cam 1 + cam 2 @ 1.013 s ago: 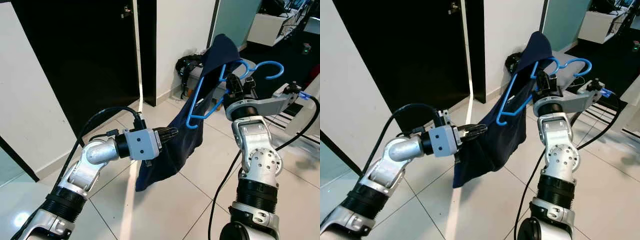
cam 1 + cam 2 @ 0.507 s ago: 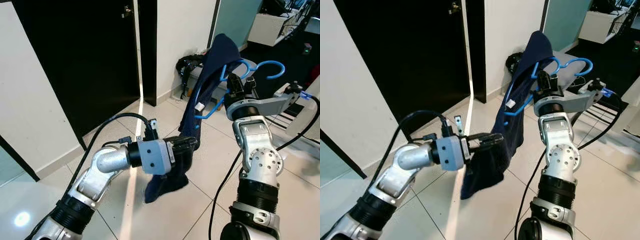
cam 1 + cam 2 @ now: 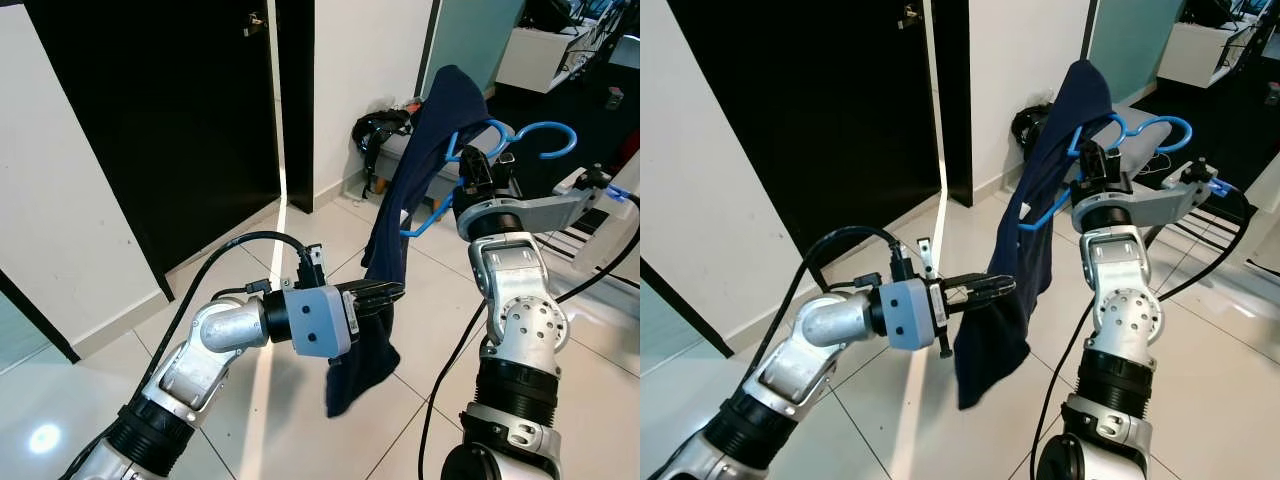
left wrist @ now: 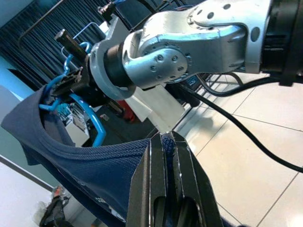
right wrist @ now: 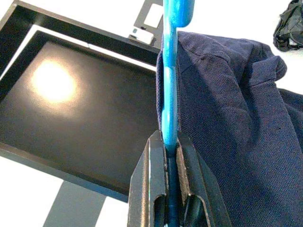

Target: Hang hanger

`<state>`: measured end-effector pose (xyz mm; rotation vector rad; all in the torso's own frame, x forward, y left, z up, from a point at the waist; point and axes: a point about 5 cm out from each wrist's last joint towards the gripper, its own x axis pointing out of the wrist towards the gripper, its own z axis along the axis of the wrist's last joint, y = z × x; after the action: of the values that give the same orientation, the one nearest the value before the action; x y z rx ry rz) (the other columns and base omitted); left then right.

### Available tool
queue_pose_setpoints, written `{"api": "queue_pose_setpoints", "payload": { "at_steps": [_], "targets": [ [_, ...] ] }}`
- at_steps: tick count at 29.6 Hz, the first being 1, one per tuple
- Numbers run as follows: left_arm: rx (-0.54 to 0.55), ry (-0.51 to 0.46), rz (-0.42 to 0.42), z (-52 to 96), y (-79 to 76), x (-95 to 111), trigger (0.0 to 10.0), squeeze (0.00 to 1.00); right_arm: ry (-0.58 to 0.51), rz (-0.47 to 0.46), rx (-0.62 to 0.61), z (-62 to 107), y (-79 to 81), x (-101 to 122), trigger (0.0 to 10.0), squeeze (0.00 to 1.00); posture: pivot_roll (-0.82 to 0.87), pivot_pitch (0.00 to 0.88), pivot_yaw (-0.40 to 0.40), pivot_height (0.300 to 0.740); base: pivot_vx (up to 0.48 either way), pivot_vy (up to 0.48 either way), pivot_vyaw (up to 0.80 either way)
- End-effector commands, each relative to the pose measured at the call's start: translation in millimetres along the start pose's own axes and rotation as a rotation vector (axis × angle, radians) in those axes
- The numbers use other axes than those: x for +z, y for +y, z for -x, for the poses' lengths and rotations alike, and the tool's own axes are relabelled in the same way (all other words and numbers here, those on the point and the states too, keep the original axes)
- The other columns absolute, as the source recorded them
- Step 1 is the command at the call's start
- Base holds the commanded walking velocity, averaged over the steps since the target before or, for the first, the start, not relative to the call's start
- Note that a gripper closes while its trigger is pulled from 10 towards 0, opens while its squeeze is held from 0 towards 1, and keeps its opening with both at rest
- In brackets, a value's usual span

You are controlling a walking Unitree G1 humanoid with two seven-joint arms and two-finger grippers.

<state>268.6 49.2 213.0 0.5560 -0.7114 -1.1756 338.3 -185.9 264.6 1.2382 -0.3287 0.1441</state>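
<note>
Right gripper [image 3: 1092, 168]: clamped on blue hanger [image 3: 500, 135], held high so it hangs free.
Left gripper [image 3: 385, 292]: pinching navy shirt [image 3: 405, 190] hem, drawing fabric taut, likely to seat it on the hanger.

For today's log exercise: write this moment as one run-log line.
right gripper: shut on blue hanger | left gripper: shut on navy shirt hem | shirt draped on hanger | unhung
</note>
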Motion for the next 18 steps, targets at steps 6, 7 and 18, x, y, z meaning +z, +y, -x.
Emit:
{"api": "queue_pose_setpoints", "payload": {
  "at_steps": [6,7,18],
  "targets": [
    [-0.041,0.040,-0.038,5.0,-1.2,-5.1,10.0,0.00,-0.031,-0.090,0.055,-3.1,12.1,3.8,10.0,0.00,-0.05,0.084,-0.002,0.740,0.000,0.000,0.00],
    [-0.041,0.040,-0.038,5.0,-1.2,-5.1,10.0,0.00,-0.031,-0.090,0.055,-3.1,12.1,3.8,10.0,0.00,-0.05,0.084,-0.002,0.740,0.000,0.000,0.00],
    [-0.060,0.021,-0.056,-0.2,-2.4,-1.4,10.0,0.00,-0.045,-0.098,0.056,-2.9,11.7,4.3,10.0,0.00,-0.04,0.093,-0.012,0.740,0.000,0.000,0.00]
  ]
}}
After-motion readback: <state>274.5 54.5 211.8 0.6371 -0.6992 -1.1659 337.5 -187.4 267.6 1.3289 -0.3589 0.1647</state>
